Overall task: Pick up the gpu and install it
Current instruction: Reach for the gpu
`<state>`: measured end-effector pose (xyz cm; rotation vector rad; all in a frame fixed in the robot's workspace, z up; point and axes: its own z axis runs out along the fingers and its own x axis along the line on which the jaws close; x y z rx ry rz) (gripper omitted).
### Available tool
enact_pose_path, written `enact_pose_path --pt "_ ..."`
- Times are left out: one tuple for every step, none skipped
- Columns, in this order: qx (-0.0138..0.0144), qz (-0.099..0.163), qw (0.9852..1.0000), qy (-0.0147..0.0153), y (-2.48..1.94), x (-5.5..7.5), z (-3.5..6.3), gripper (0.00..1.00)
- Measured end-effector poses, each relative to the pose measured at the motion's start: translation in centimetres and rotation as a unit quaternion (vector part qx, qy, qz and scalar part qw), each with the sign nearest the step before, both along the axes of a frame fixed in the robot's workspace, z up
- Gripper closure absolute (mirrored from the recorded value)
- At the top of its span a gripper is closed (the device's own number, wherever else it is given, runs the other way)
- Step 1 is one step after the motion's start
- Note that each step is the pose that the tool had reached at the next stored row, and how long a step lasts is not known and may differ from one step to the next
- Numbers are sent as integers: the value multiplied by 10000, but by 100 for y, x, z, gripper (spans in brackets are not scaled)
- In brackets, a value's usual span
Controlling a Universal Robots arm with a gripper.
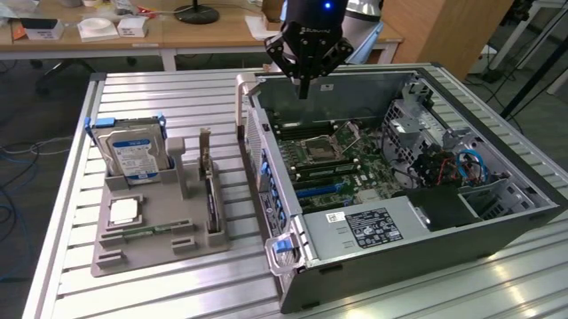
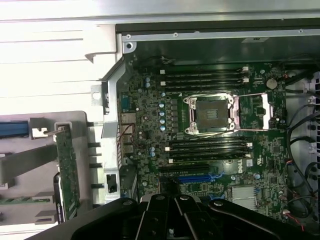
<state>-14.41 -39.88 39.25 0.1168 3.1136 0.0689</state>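
Table (image 1: 159,93) ribbed bare metal; holder tray (image 1: 151,254) matt, probably plastic; gpu (image 1: 211,199) bracket dull metal.

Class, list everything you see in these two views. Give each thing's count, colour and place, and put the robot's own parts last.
computer case: one, dark grey, side open, on the table at the exterior view's right
motherboard: one, green, inside the case
power supply: one, grey with a black label, at the case's near end
parts tray: one, grey, at the exterior view's left
hard drive: one, silver with a blue-white label, upright at the tray's far end
gpu: one, dark, on edge in the tray slot nearest the case
memory stick: one, green, on edge on the tray
table: one, silver, slatted
gripper: one, black, shut, empty, above the case's far edge
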Motion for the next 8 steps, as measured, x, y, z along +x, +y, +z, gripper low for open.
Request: enact_pose_path --pt "0 0 10000 0 0 -2 0 89" --pt "0 1 10000 0 0 -5 0 89" --pt "0 0 10000 0 0 -8 0 89" --pt "0 1 10000 0 0 -10 0 89" --pt "0 0 10000 0 0 -14 0 89" --pt "0 0 10000 0 0 -17 0 89" --pt "0 0 10000 0 0 -20 0 89" --pt "0 1 10000 0 0 -22 0 89"
